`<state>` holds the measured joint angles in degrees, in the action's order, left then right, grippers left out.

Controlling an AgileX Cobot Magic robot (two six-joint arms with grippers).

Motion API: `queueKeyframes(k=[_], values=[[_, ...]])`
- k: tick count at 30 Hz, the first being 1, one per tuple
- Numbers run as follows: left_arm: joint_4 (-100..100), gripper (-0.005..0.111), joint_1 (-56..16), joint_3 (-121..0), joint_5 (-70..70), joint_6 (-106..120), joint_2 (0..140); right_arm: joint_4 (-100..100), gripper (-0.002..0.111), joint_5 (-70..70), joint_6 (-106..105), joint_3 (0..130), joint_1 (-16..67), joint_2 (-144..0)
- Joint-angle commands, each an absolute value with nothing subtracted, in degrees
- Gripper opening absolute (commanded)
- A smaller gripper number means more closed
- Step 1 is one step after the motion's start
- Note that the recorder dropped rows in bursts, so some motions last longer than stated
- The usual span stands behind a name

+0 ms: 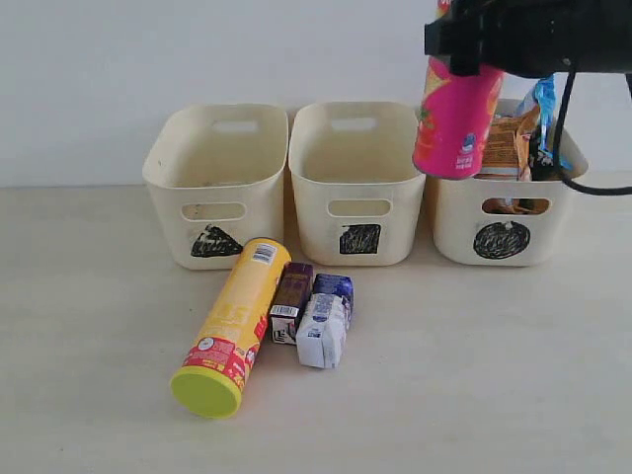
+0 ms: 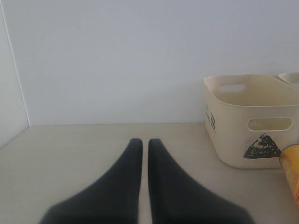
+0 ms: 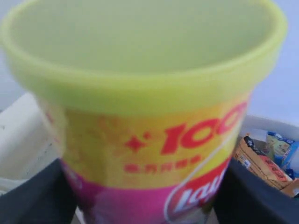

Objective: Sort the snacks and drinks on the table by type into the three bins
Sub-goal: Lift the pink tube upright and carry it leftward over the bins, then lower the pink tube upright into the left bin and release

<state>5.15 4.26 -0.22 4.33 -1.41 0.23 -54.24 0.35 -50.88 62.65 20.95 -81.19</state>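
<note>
my right pincer (image 1: 462, 61) grips tall magenta chip canister (image 1: 456, 123) over circle-marked cream tub (image 1: 558, 232); next: carry it left over triangle-marked tub. left pincer (image 2: 145, 144) closed, empty.

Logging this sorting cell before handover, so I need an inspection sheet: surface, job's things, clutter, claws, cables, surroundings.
Surface: beige table, faint wood grain.
Job's things: yellow canister lying beside purple-brown carton, blue-white carton; magenta canister raised near circle bin, which holds orange-brown bag and blue bag; triangle bin, square bin show nothing inside.
Clutter: nothing seen.
Claws: right claw shut on magenta canister; left claw shut, empty.
Cables: black cable hangs across circle bin's rim.
Surroundings: white wall.
</note>
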Motion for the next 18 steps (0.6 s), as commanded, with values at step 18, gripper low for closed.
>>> queueKeyframes(k=[18], values=[[5.4,0.004,4.0,0.0,3.9,-1.4,0.0,1.4,0.0,-49.8,4.1,68.4,40.3,-104.5]])
